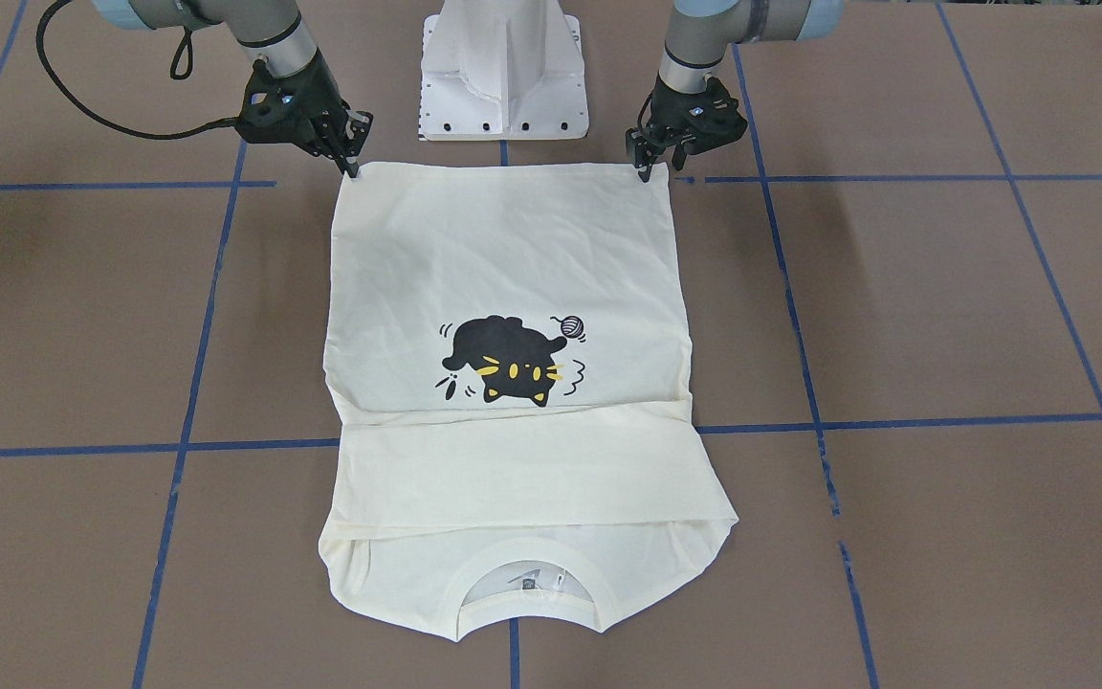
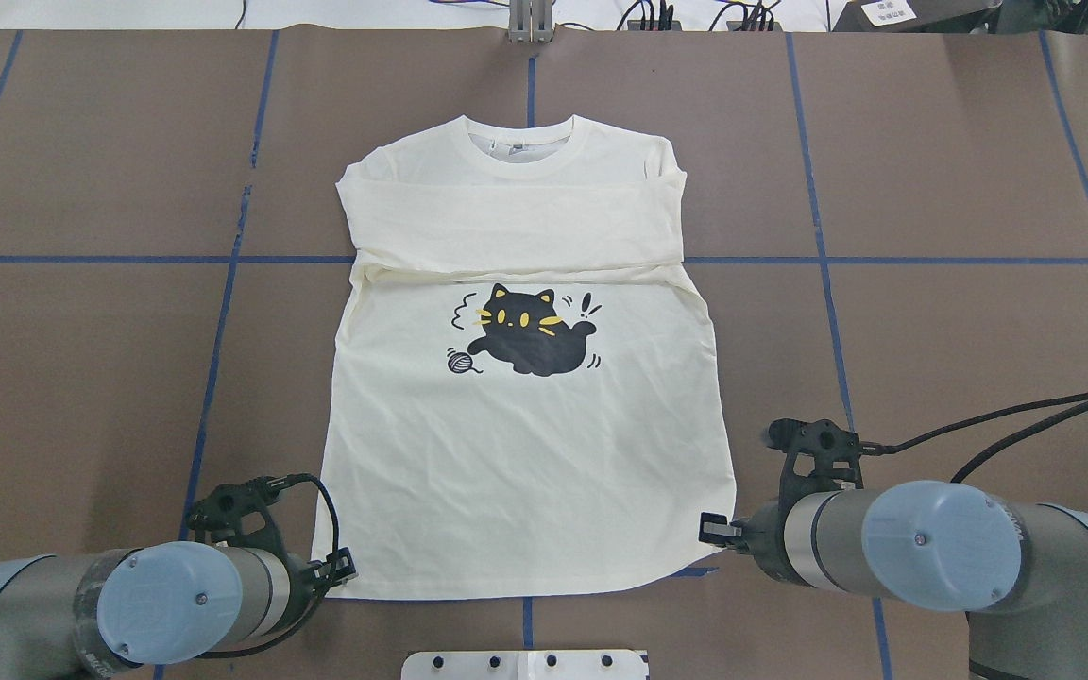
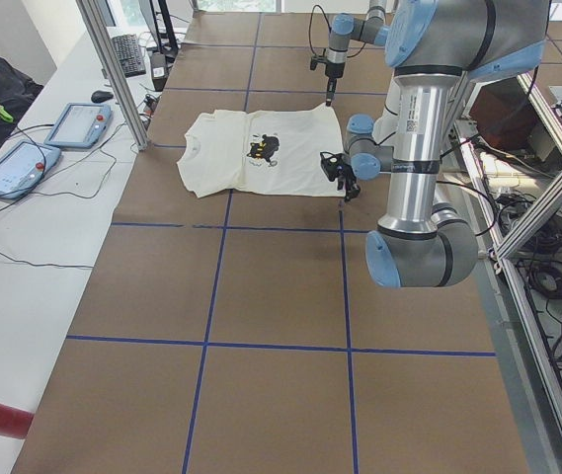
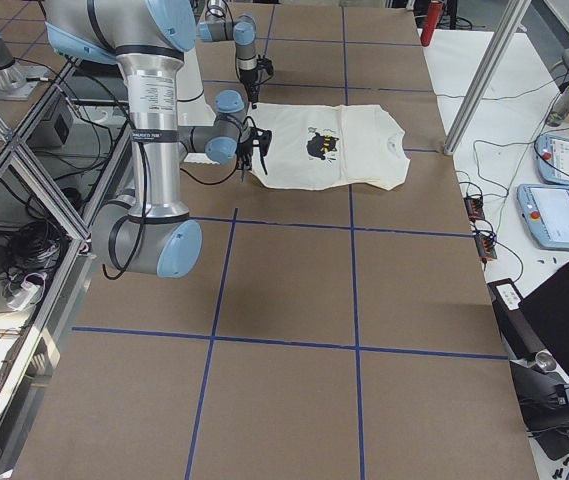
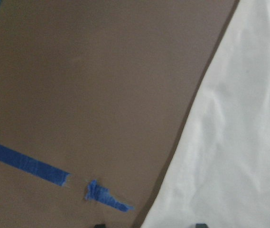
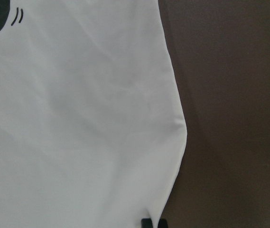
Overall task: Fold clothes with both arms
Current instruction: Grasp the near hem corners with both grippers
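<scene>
The cream T-shirt point(image 2: 525, 453) lies flat, front up, with the black cat print showing. Both sleeves are folded across the chest, and the neck points away from me. My left gripper point(image 2: 341, 567) is at the hem's left corner. In its wrist view its fingertips point(image 5: 99, 225) stand wide apart, open, straddling the shirt's edge point(image 5: 239, 142). My right gripper point(image 2: 709, 529) is at the hem's right corner. In its wrist view the gripper point(image 6: 154, 222) has its fingertips close together, shut on the hem edge point(image 6: 78, 118). In the front-facing view the left gripper point(image 1: 645, 165) and right gripper point(image 1: 350, 165) both touch the hem corners.
The white pedestal base point(image 1: 503, 77) stands just behind the hem. Blue tape lines point(image 2: 223, 312) grid the brown table. Operator tablets point(image 3: 73, 123) and a metal post point(image 3: 113, 69) stand at the far side, beyond the shirt's neck.
</scene>
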`<state>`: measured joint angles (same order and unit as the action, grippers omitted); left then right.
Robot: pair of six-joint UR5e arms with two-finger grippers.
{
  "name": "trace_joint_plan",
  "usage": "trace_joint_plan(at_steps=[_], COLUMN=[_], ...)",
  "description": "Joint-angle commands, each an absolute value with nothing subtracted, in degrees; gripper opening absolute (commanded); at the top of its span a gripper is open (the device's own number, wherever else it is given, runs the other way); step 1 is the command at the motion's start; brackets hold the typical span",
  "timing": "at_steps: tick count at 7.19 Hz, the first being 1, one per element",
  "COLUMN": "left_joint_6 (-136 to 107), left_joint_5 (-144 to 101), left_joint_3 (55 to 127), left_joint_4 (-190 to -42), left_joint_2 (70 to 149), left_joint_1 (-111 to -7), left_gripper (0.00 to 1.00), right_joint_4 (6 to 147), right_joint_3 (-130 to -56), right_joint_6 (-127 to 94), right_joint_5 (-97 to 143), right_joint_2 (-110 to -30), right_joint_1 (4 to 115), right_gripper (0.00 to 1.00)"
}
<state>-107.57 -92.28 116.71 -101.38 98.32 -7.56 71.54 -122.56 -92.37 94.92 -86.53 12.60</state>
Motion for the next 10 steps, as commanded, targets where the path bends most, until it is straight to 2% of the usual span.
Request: trace_joint_plan(at_steps=[1,3,4,5,7,10], left_joint_6=[-107.58,-107.58,-107.58,-107.58,-107.40,-106.79], left_joint_5=[-92.29,-92.29,-92.29,-92.20,-92.29,-92.20], left_joint_3=[116.72,116.81,116.81,116.98,117.94,124.86], left_joint_4=[-100.90,-100.90,-100.90,-100.38,-100.11,-93.99], left_joint_2=[98.70,98.79,98.96,99.05,99.14,98.53], left_joint_1=[-7.56,-7.73,-7.82,-7.91,-8.43,-7.74], left_gripper=[0.39,0.20,0.15,0.15,0.00,0.00], right_joint_4=[71.54,71.54,71.54,71.54,71.54,71.63], right_joint_3=[-122.52,-122.52,-122.52,-122.52,-122.69,-126.54], right_joint_6=[-92.37,-92.37,-92.37,-92.37,-92.37,-92.46], right_joint_5=[94.92,94.92,94.92,94.92,95.18,101.57], right_joint_2=[-86.57,-86.57,-86.57,-86.57,-86.83,-88.93], right_joint_1=[12.66,12.66,12.66,12.66,12.74,15.20], right_gripper=[0.00,0.00,0.00,0.00,0.00,0.00])
